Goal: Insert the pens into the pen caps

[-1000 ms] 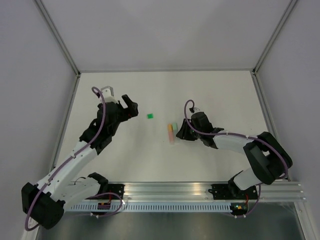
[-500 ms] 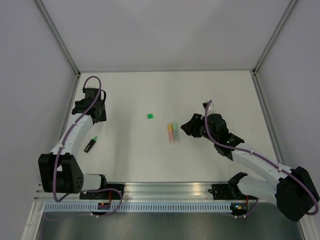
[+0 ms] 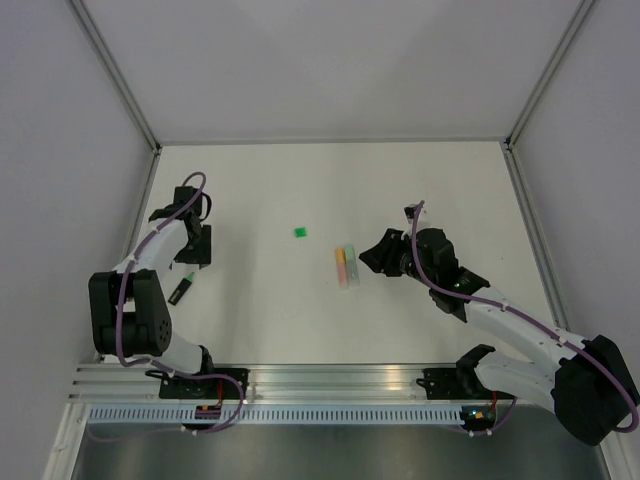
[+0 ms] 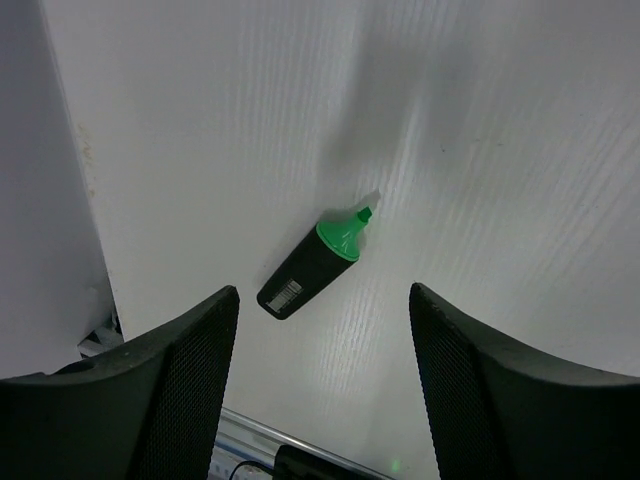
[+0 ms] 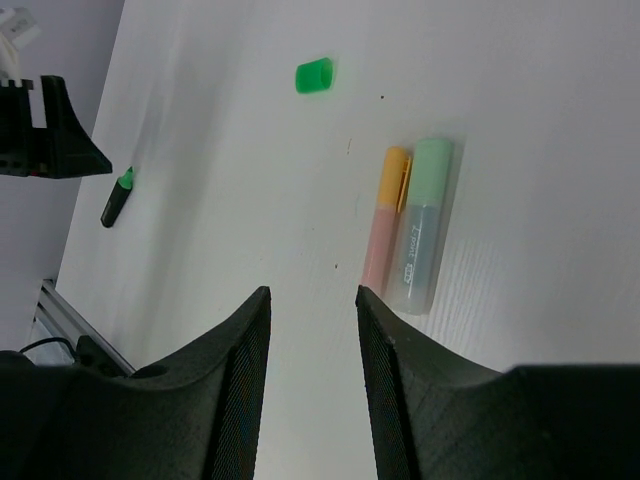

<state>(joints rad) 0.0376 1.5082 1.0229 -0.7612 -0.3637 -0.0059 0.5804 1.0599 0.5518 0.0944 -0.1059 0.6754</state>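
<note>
1. Left gripper [image 4: 322, 300] hangs with its jaws spread and nothing between them, well to the left of the green cap [image 3: 300, 232] and close to the table's left edge.
2. In the left wrist view the dark pen [image 4: 315, 262] lies flat on the table in the gap between the two fingers [image 4: 180, 380]. It is untouched, with its bare green tip pointing away from the camera.
3. From above, the dark pen sits far left of the green cap and nearer the arm bases, just on the near side of the left gripper.
4. Right gripper [image 5: 313, 295] is also parted and empty. It sits to the right of the green cap, just beyond the other two pens.
5. The orange pen [image 5: 385, 220] and the mint pen [image 5: 425, 225] lie side by side, parallel and touching. They are a little right of the green cap and nearer the bases.
6. The green cap stands alone on the white table [image 3: 420, 180], apart from every pen.
7. White walls [image 3: 330, 60] rise behind the green cap, and a metal rail [image 3: 340, 385] runs along the near edge.
</note>
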